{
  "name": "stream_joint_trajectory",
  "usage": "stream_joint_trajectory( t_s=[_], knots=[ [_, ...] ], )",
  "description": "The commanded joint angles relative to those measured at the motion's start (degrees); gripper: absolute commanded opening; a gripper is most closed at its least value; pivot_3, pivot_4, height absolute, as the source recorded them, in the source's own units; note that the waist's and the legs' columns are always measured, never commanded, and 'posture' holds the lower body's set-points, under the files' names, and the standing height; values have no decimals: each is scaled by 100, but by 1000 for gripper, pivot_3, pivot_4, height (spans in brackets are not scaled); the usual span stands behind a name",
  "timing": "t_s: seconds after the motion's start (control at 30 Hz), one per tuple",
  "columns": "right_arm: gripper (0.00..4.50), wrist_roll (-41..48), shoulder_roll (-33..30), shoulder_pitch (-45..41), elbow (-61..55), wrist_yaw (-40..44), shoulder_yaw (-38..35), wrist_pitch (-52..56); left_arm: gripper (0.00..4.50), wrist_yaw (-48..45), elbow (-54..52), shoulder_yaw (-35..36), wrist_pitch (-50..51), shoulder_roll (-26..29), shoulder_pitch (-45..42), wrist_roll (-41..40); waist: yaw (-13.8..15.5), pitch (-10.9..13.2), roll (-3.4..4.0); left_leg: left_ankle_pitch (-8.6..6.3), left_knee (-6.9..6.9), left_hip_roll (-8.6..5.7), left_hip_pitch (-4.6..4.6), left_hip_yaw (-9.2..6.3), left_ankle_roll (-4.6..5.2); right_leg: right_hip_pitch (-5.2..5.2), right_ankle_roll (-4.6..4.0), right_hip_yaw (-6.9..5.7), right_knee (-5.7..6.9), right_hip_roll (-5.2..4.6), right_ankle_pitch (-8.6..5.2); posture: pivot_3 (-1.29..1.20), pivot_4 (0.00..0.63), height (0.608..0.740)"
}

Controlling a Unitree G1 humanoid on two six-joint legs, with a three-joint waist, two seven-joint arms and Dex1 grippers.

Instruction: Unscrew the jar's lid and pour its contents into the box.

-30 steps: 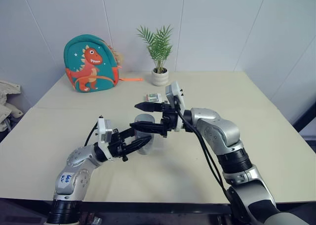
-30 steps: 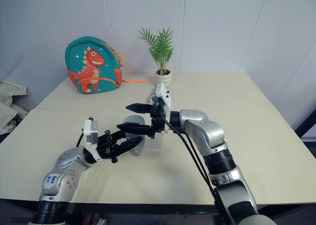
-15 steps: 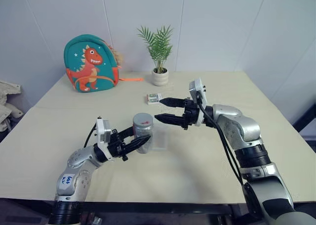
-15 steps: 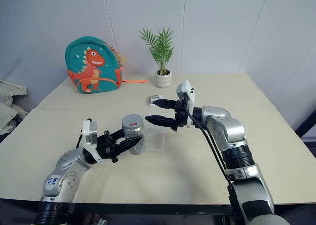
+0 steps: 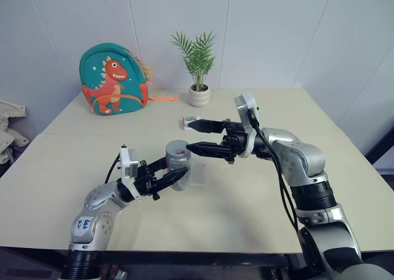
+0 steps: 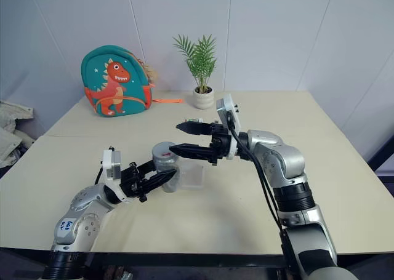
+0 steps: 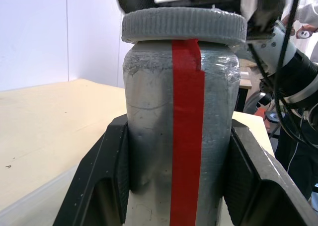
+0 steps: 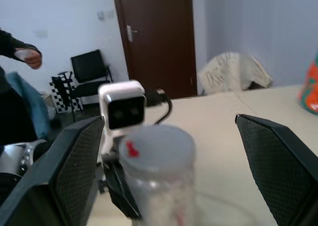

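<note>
A: Where was the jar (image 5: 178, 164)?
B: Upright above the table (image 5: 246, 200), clamped in the left gripper (image 5: 173, 177), lid (image 7: 184, 25) on.
A: The right gripper (image 5: 192, 137)?
B: Jaws spread wide beside the lid, empty. Its wrist view showed a person's hand (image 8: 27, 58) by a door (image 8: 156, 39).

The jar (image 7: 176, 136) looks like cloudy, scuffed clear plastic with glossy red tape. Its grey lid (image 7: 184, 25) has a ribbed, matt rim. The box (image 5: 198, 174) seems thin clear plastic.

I log: cream bench (image 5: 345, 169); white panelled wall (image 5: 277, 34); dinosaur backpack (image 5: 112, 79) and potted plant (image 5: 198, 68) at the bench's far edge; dark brown door (image 8: 154, 39); black chair (image 8: 92, 69) near that door.
</note>
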Motion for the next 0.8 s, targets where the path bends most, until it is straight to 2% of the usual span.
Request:
stream_joint_trajectory(
  t_s=[0.03,0.2,0.43,0.8],
  knots=[
    [4448,-145,211,-37,-222,-208,236,-113,2029,20,-137,0,-87,-26,-77,-102,-7,0,0,0,0,0,0,0,0,0,0,0,0,0,0,0,150,740],
    [4448,-566,472,-159,33,-467,504,-347,2029,25,-129,-22,-68,-36,-127,-111,-4,0,0,0,0,0,1,0,0,-1,0,0,2,1,0,0,150,740],
    [4448,-715,634,-315,198,-446,580,-472,2029,21,-132,-76,-68,-65,-111,-106,-9,0,0,0,-1,0,0,0,0,-1,0,0,1,0,0,0,150,740],
    [4448,-695,212,-147,348,-232,312,-510,2029,34,-164,-58,-57,-50,-76,-113,-9,0,0,0,-1,-1,0,0,0,-1,0,0,-1,0,0,0,150,740]
  ],
)
